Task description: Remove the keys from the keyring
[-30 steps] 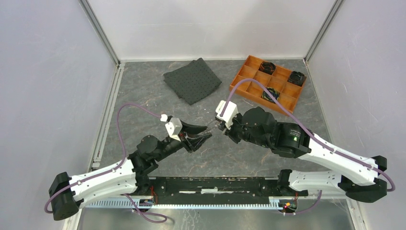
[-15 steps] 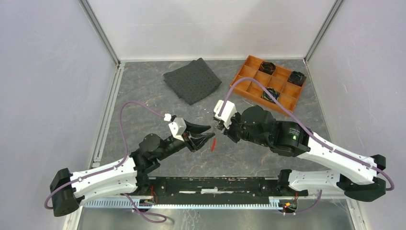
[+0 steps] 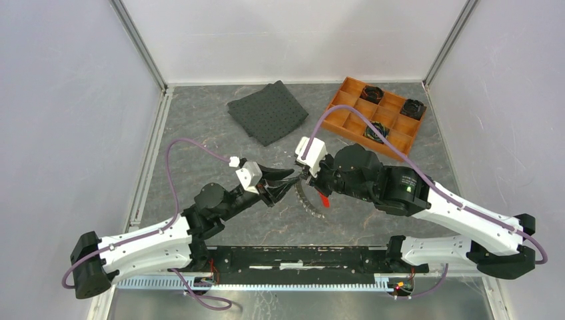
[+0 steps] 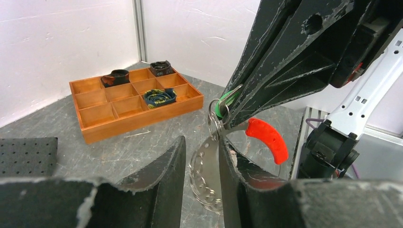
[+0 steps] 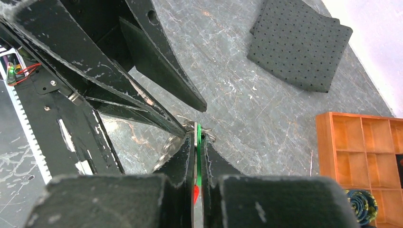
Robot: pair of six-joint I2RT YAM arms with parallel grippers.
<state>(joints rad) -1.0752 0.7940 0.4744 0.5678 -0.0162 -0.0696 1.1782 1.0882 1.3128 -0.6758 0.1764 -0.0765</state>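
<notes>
Left wrist view: the thin grey wire keyring (image 4: 211,114) hangs above the middle of the grey marbled table (image 3: 200,147), at the tips of the two grippers. The small key with the green plastic head (image 4: 222,100) is on the ring and is pinched flat between the closed fingers of the right gripper (image 5: 196,137). The key with the red plastic head (image 4: 266,138) juts out to one side below those fingers. A silver key dangles from the ring, down between the fingers of the left gripper (image 4: 202,142). Those jaws stand a little apart on either side of the key. One finger looks to be against it, but I cannot tell whether it is gripped.

Both arms reach in from their bases at the near edge and meet nose to nose, the left arm (image 3: 146,243) low and stretched, the right arm (image 3: 453,213) bent back over itself.

Well beyond them lies an orange wooden tray of square compartments (image 3: 350,120). It holds three dark round pieces (image 3: 371,92), each in its own cell. A dark grey dotted pad (image 3: 268,112) lies to its left.
</notes>
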